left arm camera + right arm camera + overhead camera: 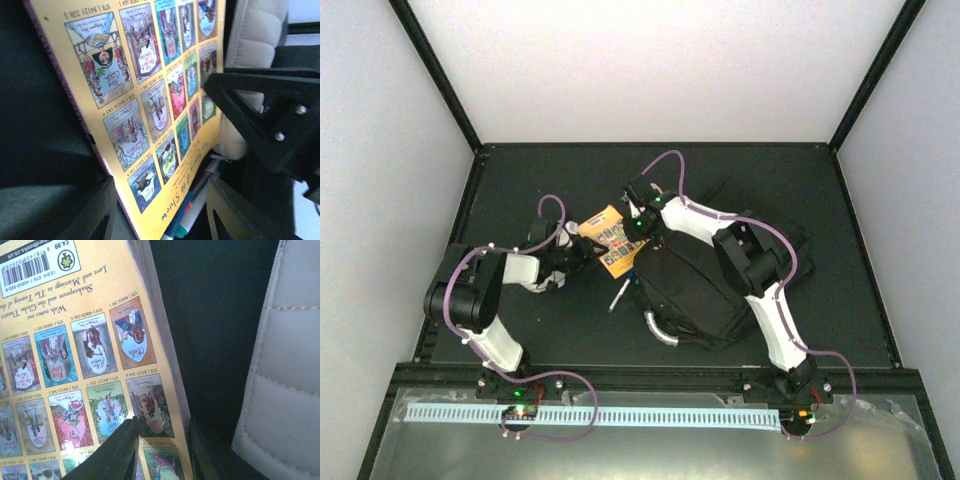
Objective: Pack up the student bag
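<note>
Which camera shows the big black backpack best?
The top camera: nearly the whole backpack shows there. Both wrist cameras are filled by the yellow book; dark patches beside it might be bag, I can't tell.

Left arm (480,300): elbow folded back near worktop's (570,330) left edge, forearm reaching right, low. Left gripper (578,252): jaws apart, straddling book (610,245), one finger clear of it. Right arm (760,290): rises from base, bends left over mid-worktop. Right gripper (638,228): fingers pinched on book's edge.
</note>
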Controlling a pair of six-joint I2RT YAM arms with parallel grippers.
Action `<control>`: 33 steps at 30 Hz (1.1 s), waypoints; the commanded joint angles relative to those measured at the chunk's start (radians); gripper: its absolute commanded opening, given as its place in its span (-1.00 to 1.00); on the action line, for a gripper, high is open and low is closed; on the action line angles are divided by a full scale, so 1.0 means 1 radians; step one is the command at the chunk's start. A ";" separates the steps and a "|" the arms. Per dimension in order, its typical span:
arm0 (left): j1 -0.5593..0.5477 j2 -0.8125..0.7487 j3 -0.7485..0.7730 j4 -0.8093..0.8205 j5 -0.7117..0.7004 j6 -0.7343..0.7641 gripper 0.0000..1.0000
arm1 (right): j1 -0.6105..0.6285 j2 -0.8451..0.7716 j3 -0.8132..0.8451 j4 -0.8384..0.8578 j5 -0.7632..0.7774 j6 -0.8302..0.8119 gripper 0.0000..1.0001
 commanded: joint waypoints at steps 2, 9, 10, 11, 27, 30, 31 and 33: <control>-0.019 -0.038 0.016 0.272 0.209 -0.067 0.01 | 0.033 0.001 -0.062 -0.004 -0.197 0.045 -0.38; -0.018 -0.106 0.022 0.223 0.175 -0.039 0.00 | 0.028 -0.042 -0.091 0.010 -0.194 0.050 -0.48; -0.018 -0.103 0.022 0.226 0.178 -0.041 -0.01 | 0.028 -0.047 -0.095 0.014 -0.196 0.051 -0.48; -0.018 -0.099 0.020 0.236 0.179 -0.048 -0.02 | 0.027 -0.051 -0.097 0.016 -0.201 0.052 -0.49; -0.024 0.000 0.034 0.128 0.118 0.023 -0.05 | 0.027 -0.066 -0.103 0.040 -0.231 0.061 -0.50; -0.032 0.014 0.039 0.144 0.125 0.030 -0.05 | 0.028 -0.065 -0.102 0.043 -0.234 0.063 -0.50; -0.035 0.019 0.045 0.135 0.120 0.039 -0.05 | 0.028 -0.065 -0.103 0.043 -0.234 0.064 -0.50; -0.044 0.022 0.069 0.066 0.087 0.087 -0.04 | 0.027 -0.064 -0.103 0.041 -0.234 0.063 -0.50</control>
